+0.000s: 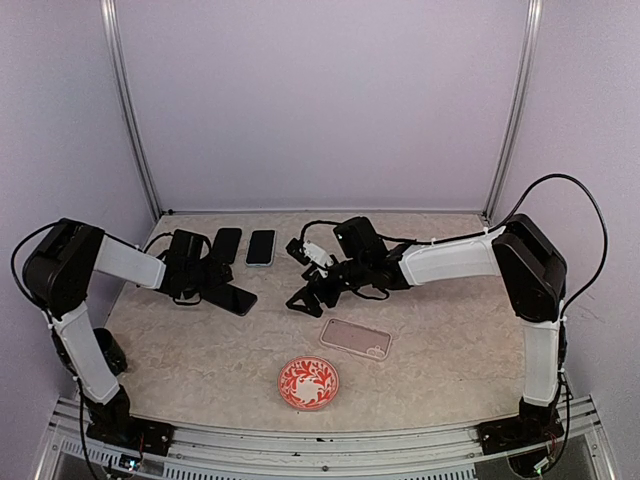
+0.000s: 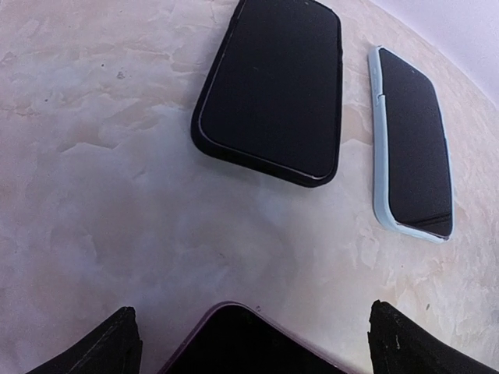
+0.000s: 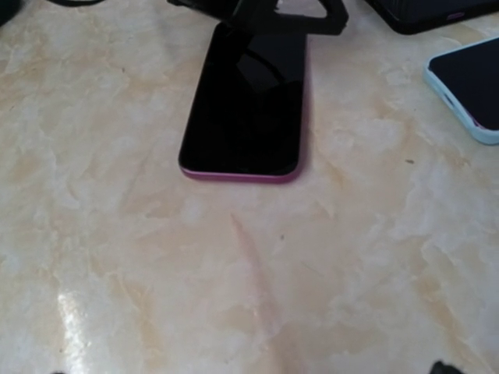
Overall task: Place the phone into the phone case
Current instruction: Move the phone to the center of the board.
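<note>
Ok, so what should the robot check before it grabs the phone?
1. Left gripper open: ok.
2. Purple phone lying flat between its fingers: ok.
3. Right gripper open, holding nothing: ok.
4. Clear case with nothing on it: ok.
5. Clear case open side up: cannot tell.
6. Black phone and blue phone apart from the purple phone: ok.
</note>
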